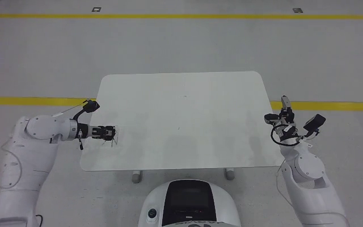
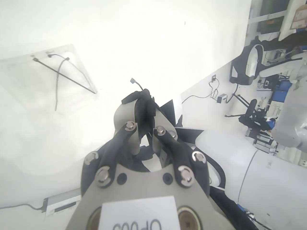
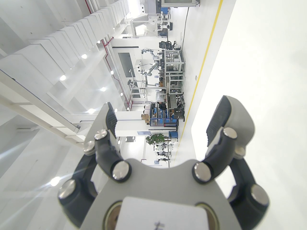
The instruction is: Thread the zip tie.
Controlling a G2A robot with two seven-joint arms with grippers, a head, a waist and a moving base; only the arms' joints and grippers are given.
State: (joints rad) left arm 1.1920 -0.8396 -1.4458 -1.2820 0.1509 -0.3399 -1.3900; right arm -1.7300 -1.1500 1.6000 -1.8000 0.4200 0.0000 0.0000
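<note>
My left gripper sits over the near left corner of the white rounded rectangular table. Its fingers are pressed together on a thin black plastic zip tie, whose small square head pokes out past the fingertips. My right gripper is off the table's right edge, its fingers spread wide and holding nothing. Farther off from my left wrist, a clear flat container holds a few more loose black ties.

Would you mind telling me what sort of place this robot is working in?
Probably a large industrial robotics hall: yellow floor lines, another two-armed robot farther off, and metal equipment racks.
</note>
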